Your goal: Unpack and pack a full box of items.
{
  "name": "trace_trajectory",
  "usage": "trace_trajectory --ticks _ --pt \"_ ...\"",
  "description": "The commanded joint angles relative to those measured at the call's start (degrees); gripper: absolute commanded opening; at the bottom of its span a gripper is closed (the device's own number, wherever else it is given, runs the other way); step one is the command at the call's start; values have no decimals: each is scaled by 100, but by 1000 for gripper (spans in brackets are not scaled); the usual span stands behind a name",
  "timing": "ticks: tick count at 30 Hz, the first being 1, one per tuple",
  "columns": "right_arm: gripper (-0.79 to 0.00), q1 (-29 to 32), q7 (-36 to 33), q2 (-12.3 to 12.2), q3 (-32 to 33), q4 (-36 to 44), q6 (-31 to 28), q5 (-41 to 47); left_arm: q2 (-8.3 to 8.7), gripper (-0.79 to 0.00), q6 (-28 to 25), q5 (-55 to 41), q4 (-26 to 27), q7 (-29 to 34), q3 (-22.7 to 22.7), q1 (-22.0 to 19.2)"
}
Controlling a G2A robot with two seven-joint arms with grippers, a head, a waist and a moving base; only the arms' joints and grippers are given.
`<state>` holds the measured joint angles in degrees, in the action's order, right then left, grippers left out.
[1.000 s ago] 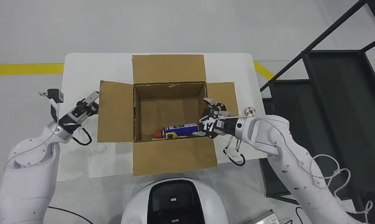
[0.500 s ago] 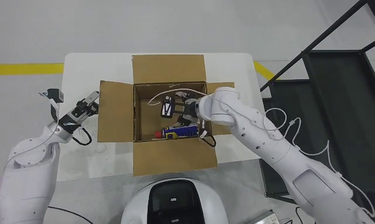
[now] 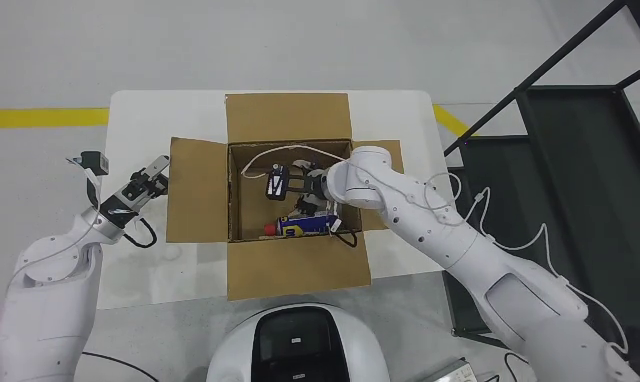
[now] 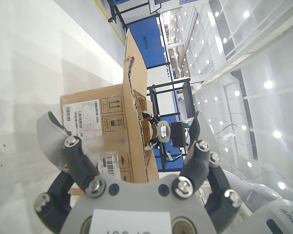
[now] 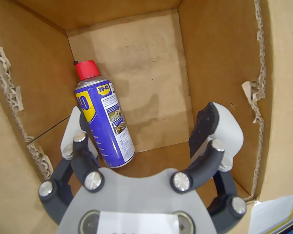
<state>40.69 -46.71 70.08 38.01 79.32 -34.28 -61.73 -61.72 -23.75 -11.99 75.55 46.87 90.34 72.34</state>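
Spray can (image 3: 305, 223) (image 5: 105, 120) lies on its side along the near wall of the box (image 3: 300, 267) (image 5: 214, 49), red cap to the left. Right gripper (image 3: 285, 182) (image 5: 141, 113) hangs inside the box just above it, fingers spread wide, holding nothing. Left gripper (image 3: 155, 172) (image 4: 122, 122), also spread, hovers over the table (image 3: 140, 122) left of the left flap. Far half of the box floor is free.

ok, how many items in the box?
1: a spray can lying on the box floor along the robot-side wall, beside the open right gripper. Floor under the gripper is hidden.

Box (image 3: 290, 117): brown cardboard
Spray can (image 5: 105, 120): blue body with a yellow panel; red cap
Table (image 3: 140, 132): white
Floor stripe (image 3: 50, 117): yellow
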Motion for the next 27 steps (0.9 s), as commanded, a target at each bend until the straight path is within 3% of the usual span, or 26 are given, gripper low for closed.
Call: trace_trajectory --ticks 1,20,27 --pt "0 0 0 0 0 0 0 -1 0 0 0 0 0 0 0 0" --pt "0 11 10 0 -6 -2 -5 -7 0 0 0 0 0 0 0 0" --pt "0 -343 -509 129 -281 -240 -699 289 0 0 0 0 0 0 0 0"
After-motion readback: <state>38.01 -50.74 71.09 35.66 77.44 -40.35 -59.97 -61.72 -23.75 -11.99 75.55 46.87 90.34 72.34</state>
